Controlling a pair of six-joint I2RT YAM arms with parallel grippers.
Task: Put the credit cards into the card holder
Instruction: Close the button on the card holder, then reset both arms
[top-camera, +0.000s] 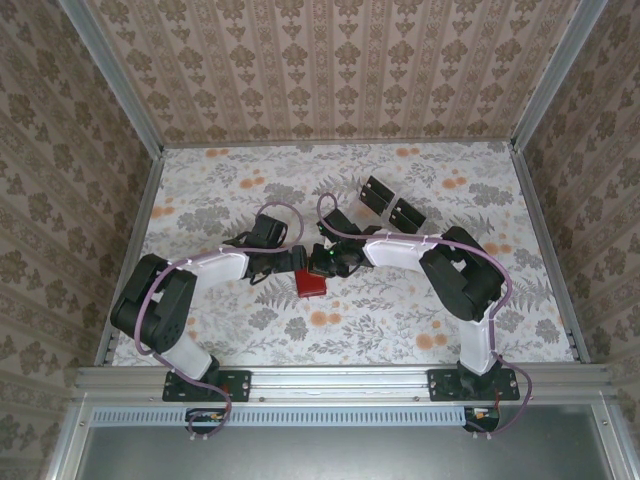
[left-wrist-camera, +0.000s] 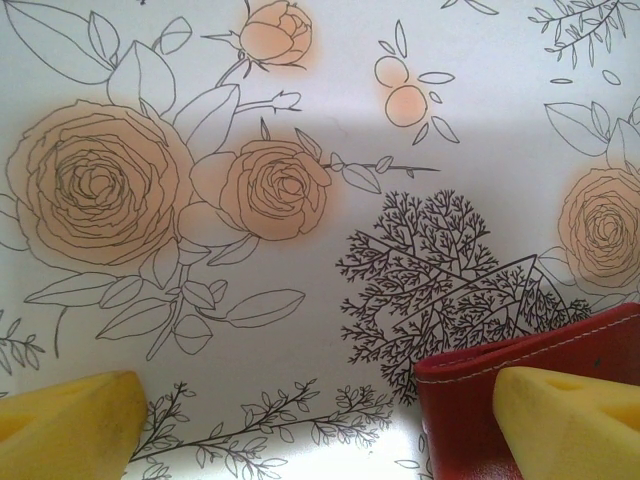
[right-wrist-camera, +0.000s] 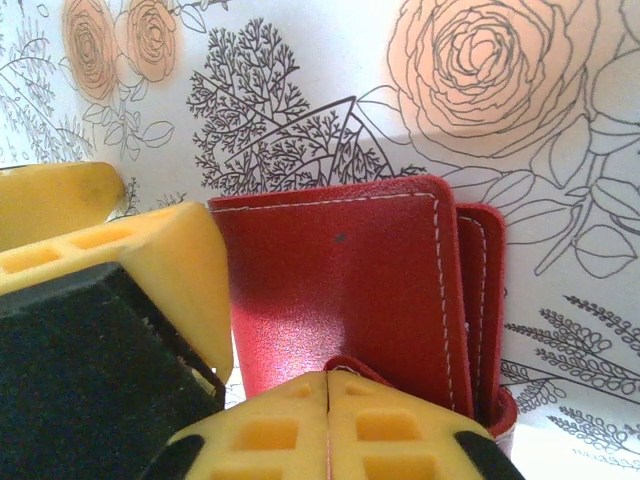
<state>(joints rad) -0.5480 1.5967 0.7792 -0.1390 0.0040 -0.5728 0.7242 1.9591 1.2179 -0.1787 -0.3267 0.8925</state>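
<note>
Your right claw (right-wrist-camera: 328, 400) is pinched shut on the near flap of the card holder (right-wrist-camera: 340, 270), with the red leather curling up between its pads. Your left claw (left-wrist-camera: 320, 400) stands wide and grips nothing. One of its fingers (left-wrist-camera: 565, 415) is over the holder's corner and the other is out over bare bench (left-wrist-camera: 300, 330). The holder lies directly under the spot where the two claws meet. The credit cards (top-camera: 375, 193) sit well apart, beyond the right claw toward the far side of the bench, and none is in hand yet.

The step in hand looks like opening the holder so its pockets show. Hold the right pinch firm and lift the flap only a little, so the lower leaf lies flat. Bring the left claw's finger down on that lower leaf to pin it before you peel. If it presses on the flap you are lifting, the whole holder will likely slide or fold over. Once the pockets face up, free one claw for the cards.
</note>
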